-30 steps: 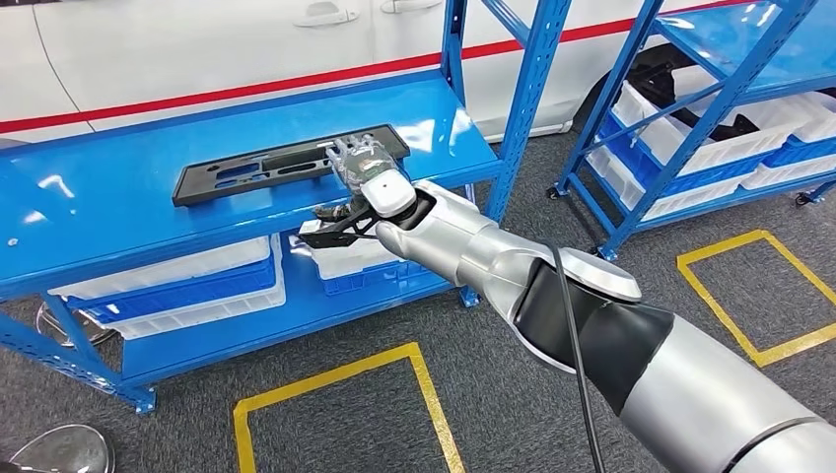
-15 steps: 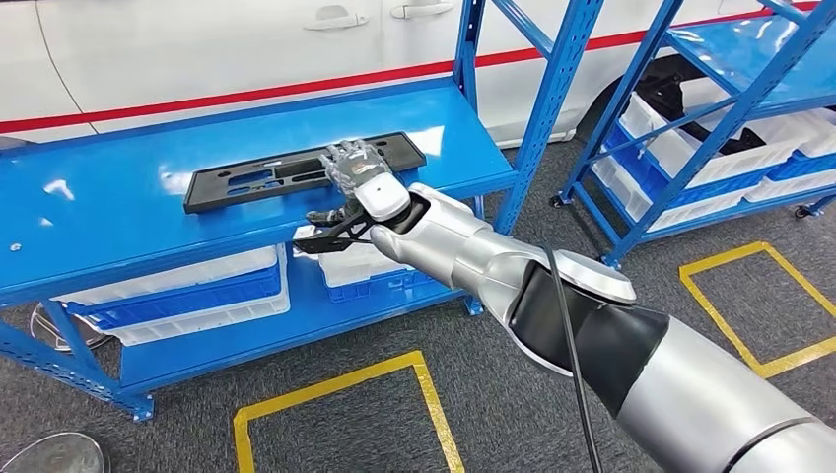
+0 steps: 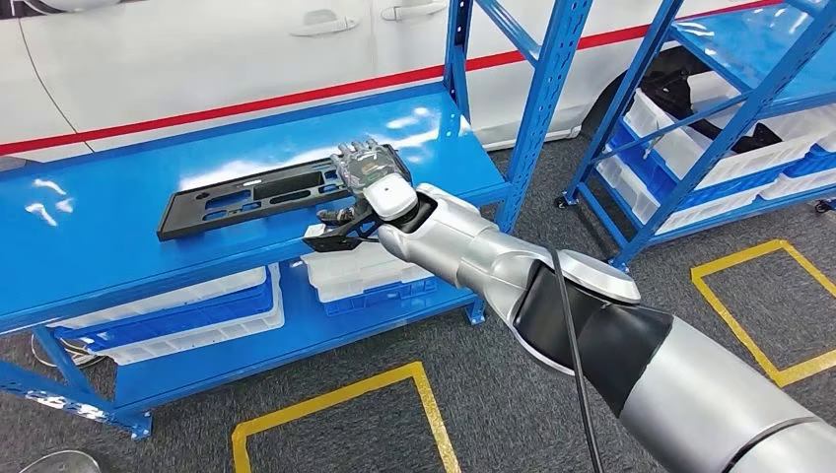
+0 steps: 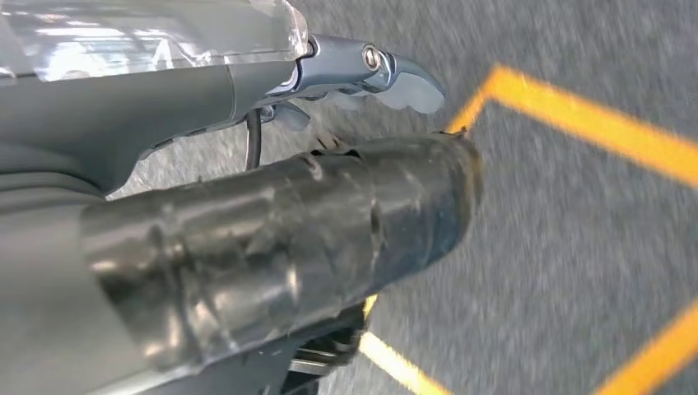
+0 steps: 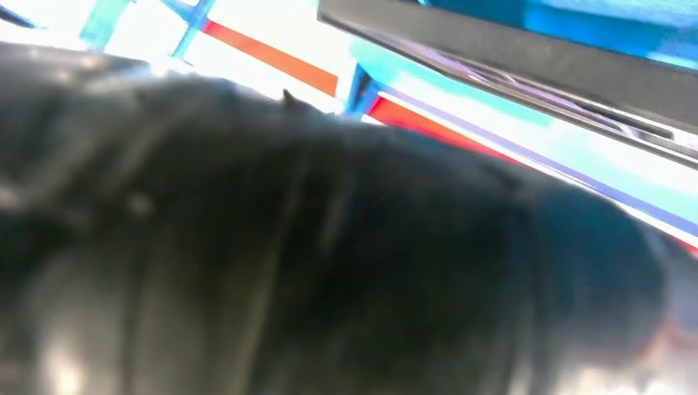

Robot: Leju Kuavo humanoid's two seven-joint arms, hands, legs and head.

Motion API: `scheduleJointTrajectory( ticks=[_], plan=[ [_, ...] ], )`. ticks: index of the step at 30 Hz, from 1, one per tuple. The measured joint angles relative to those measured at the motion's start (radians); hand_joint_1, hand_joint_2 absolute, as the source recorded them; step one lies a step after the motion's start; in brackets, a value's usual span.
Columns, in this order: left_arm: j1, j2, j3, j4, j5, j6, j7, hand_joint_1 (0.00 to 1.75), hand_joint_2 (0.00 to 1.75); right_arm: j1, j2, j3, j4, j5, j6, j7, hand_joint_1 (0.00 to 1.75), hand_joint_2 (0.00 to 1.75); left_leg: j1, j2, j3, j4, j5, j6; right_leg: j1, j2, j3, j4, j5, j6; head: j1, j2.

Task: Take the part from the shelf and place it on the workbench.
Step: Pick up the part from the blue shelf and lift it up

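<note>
Right hand (image 3: 367,169) lay on the right end of the part (image 3: 251,192), fingers spread flat over it; whether it gripped the part could not be told. Its silver arm (image 3: 552,305) reached in from the lower right of the head view.

Behind everything stood a white car (image 3: 197,49) with a red stripe along its side. A blue shelf (image 3: 99,246) stood before it, its glossy top level carrying the part: a long, flat black panel with slots cut through it, lying near the front edge. On the level below sat white and blue bins (image 3: 365,271). A second blue rack (image 3: 710,118) stood to the right with more white bins (image 3: 690,148) and dark pieces in them. The floor (image 3: 513,414) was grey carpet marked with yellow tape squares (image 3: 335,394).

Left hand (image 4: 247,239) hung over the carpet in its wrist view, a thick grey thumb and pale fingers (image 4: 403,82) apart with nothing between them.
</note>
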Motion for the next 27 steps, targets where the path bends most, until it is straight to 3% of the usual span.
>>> scheduleJointTrajectory(
  ticks=[2, 3, 4, 6, 7, 8, 12, 14, 16, 17, 18, 19, 21, 22, 23, 25, 27],
  plan=[
    [0.0, 0.0, 0.0, 0.0, 0.0, 0.0, -0.001, 0.0, 0.0, 0.006, 0.006, 0.0, 0.001, 0.0, 0.0, 0.0, 0.0, 0.0, -0.002, 0.0, -0.077, 0.117, -0.024, 0.002, 0.008, 0.001, 0.012, 0.001, -0.011, -0.007, 0.0, 0.0],
    [0.0, 0.0, 0.0, 0.0, 0.0, 0.0, -0.002, 0.0, 0.0, 0.011, 0.007, 0.0, 0.002, 0.001, 0.0, 0.0, 0.0, 0.0, -0.003, 0.0, -0.095, 0.13, -0.007, 0.005, 0.011, 0.002, 0.02, 0.002, -0.018, -0.009, 0.0, 0.0],
    [0.001, 0.0, 0.0, 0.0, 0.0, 0.0, -0.002, 0.0, 0.0, 0.014, 0.009, 0.0, 0.003, 0.001, 0.0, 0.0, 0.0, 0.0, -0.004, 0.0, -0.095, 0.105, 0.028, 0.009, 0.015, 0.003, 0.03, 0.004, -0.027, -0.009, 0.0, 0.0],
    [0.002, 0.0, 0.0, 0.0, 0.0, 0.0, -0.002, 0.0, 0.0, 0.015, 0.012, 0.0, 0.005, 0.002, 0.0, 0.0, 0.0, 0.0, -0.011, 0.0, -0.058, -0.015, 0.119, 0.023, 0.019, 0.003, 0.049, 0.009, -0.047, -0.008, 0.0, 0.0],
    [0.002, 0.0, 0.0, 0.001, -0.001, 0.001, -0.003, 0.0, 0.0, 0.014, 0.014, 0.0, 0.006, 0.003, -0.001, 0.0, 0.0, 0.0, -0.014, -0.001, -0.037, -0.068, 0.144, 0.03, 0.021, 0.003, 0.053, 0.012, -0.055, -0.006, 0.0, 0.0],
    [0.001, 0.0, -0.001, 0.001, -0.001, 0.001, -0.004, 0.0, 0.0, 0.014, 0.016, 0.0, 0.008, 0.004, -0.002, 0.0, 0.0, 0.0, -0.017, -0.001, -0.021, -0.105, 0.151, 0.035, 0.022, 0.004, 0.053, 0.015, -0.061, -0.003, 0.0, 0.0],
    [0.0, -0.003, -0.001, 0.002, -0.001, 0.001, -0.008, 0.0, 0.0, 0.016, 0.02, 0.0, 0.014, 0.012, -0.008, 0.0, 0.0, 0.0, -0.015, -0.003, 0.0, -0.143, 0.13, 0.044, 0.022, 0.004, 0.045, 0.023, -0.075, 0.013, 0.0, 0.0],
    [0.0, -0.004, -0.002, 0.002, -0.001, 0.002, -0.01, 0.0, 0.0, 0.015, 0.019, -0.002, 0.016, 0.015, -0.013, 0.0, 0.0, 0.0, -0.01, -0.002, 0.016, -0.155, 0.125, 0.051, 0.018, 0.003, 0.013, 0.091, -0.107, 0.025, 0.001, 0.0],
    [-0.001, -0.005, -0.002, 0.002, -0.001, 0.002, -0.011, 0.0, 0.0, 0.021, 0.016, -0.003, 0.019, 0.016, -0.016, 0.0, 0.0, 0.0, -0.009, -0.002, 0.031, -0.158, 0.116, 0.056, 0.008, 0.003, -0.06, 0.219, -0.147, 0.036, 0.001, 0.0],
    [-0.001, -0.005, -0.002, 0.002, -0.001, 0.002, -0.011, 0.0, 0.0, 0.026, 0.015, -0.003, 0.021, 0.016, -0.016, 0.0, 0.0, 0.0, -0.008, -0.003, 0.038, -0.158, 0.109, 0.056, 0.002, 0.002, -0.097, 0.271, -0.153, 0.041, 0.001, 0.0],
    [0.0, -0.006, -0.002, 0.002, -0.002, 0.003, -0.011, 0.0, 0.0, 0.031, 0.015, -0.003, 0.023, 0.017, -0.016, 0.0, 0.0, 0.0, -0.007, -0.003, 0.046, -0.157, 0.102, 0.055, -0.003, 0.002, -0.12, 0.292, -0.14, 0.045, 0.001, 0.0],
    [0.0, -0.007, -0.002, 0.002, -0.002, 0.003, -0.011, 0.0, 0.0, 0.034, 0.014, -0.003, 0.025, 0.017, -0.017, 0.0, 0.0, 0.0, -0.006, -0.004, 0.056, -0.156, 0.095, 0.054, -0.007, 0.002, -0.127, 0.278, -0.108, 0.049, 0.001, 0.0],
    [0.002, -0.009, -0.002, 0.002, -0.001, 0.003, -0.011, 0.0, 0.0, 0.036, 0.012, -0.003, 0.026, 0.017, -0.017, -0.001, 0.0, 0.0, -0.002, -0.006, 0.078, -0.155, 0.077, 0.046, -0.012, 0.0, -0.096, 0.164, -0.016, 0.051, 0.001, 0.0],
    [0.001, -0.01, -0.002, 0.002, -0.001, 0.003, -0.011, 0.0, 0.0, 0.035, 0.012, -0.004, 0.027, 0.018, -0.017, -0.002, 0.0, 0.0, -0.002, -0.006, 0.086, -0.154, 0.069, 0.04, -0.009, 0.0, -0.075, 0.109, 0.017, 0.049, 0.001, 0.0],
    [0.0, -0.01, -0.002, 0.003, 0.0, 0.003, -0.01, 0.0, 0.0, 0.034, 0.011, -0.004, 0.027, 0.018, -0.017, -0.004, 0.0, 0.0, -0.003, -0.006, 0.09, -0.154, 0.064, 0.034, -0.006, -0.001, -0.057, 0.068, 0.03, 0.046, 0.001, 0.0],
    [-0.003, -0.01, -0.002, 0.003, 0.0, 0.003, -0.01, 0.0, 0.0, 0.034, 0.012, -0.004, 0.028, 0.018, -0.017, -0.007, 0.0, 0.0, -0.005, -0.006, 0.09, -0.156, 0.06, 0.022, 0.002, -0.001, -0.042, 0.04, 0.017, 0.035, 0.001, 0.0],
    [-0.004, -0.01, -0.002, 0.003, 0.0, 0.003, -0.011, 0.0, 0.0, 0.036, 0.012, -0.004, 0.028, 0.018, -0.018, -0.009, 0.0, 0.0, -0.003, -0.003, 0.091, -0.155, 0.053, 0.012, 0.0, 0.001, -0.032, 0.024, 0.005, 0.021, 0.001, 0.0]
  ],
)
